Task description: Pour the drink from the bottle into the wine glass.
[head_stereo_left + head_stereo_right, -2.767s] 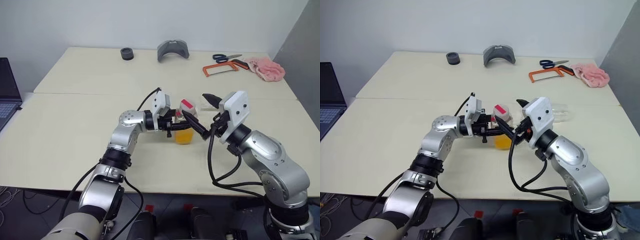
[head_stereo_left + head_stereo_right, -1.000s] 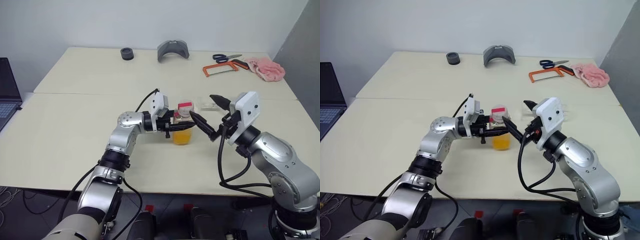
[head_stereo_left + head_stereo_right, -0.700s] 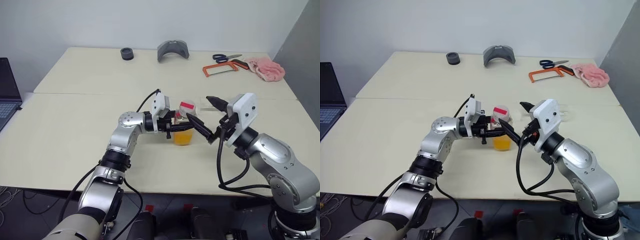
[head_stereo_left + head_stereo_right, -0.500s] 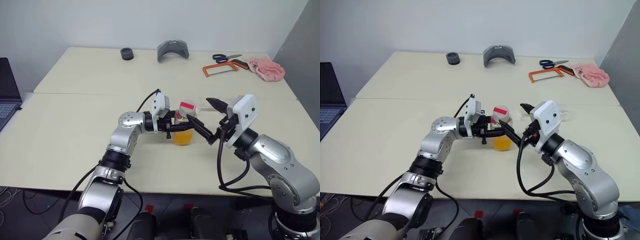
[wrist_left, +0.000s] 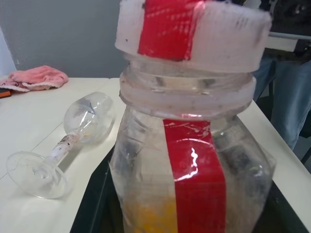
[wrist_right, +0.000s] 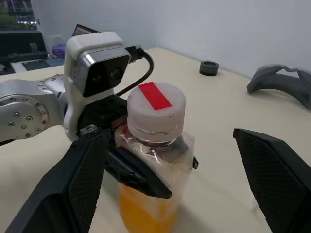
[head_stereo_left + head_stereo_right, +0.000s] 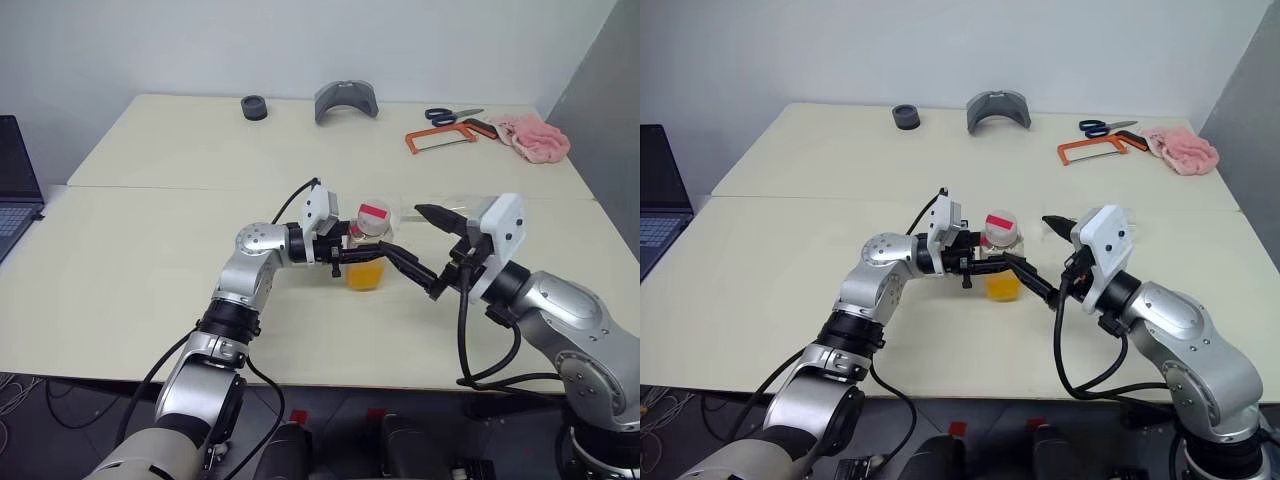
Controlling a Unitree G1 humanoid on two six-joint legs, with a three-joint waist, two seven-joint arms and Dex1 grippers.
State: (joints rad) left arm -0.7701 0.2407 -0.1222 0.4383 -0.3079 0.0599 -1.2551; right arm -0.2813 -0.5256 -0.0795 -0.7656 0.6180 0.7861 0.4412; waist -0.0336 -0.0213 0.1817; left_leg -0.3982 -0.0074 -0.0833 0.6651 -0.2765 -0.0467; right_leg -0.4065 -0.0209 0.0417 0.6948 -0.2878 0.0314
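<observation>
Here, at the middle of the frame, the left gripper (image 7: 352,256) pinches the upright bottle (image 7: 368,250), drink (image 7: 366,274) low inside. The right gripper (image 7: 432,250) stands spread just right of it. The wine glass (image 5: 68,138) lies on its side on the table (image 7: 150,250).

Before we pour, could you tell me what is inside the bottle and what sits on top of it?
The bottle holds orange drink in its lower part. A white cap with a red strip closes its top. The left gripper's fingers cover part of its body.

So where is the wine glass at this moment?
The wine glass lies on its side on the table, beyond the bottle, toward the robot's right, in the left wrist view.
</observation>
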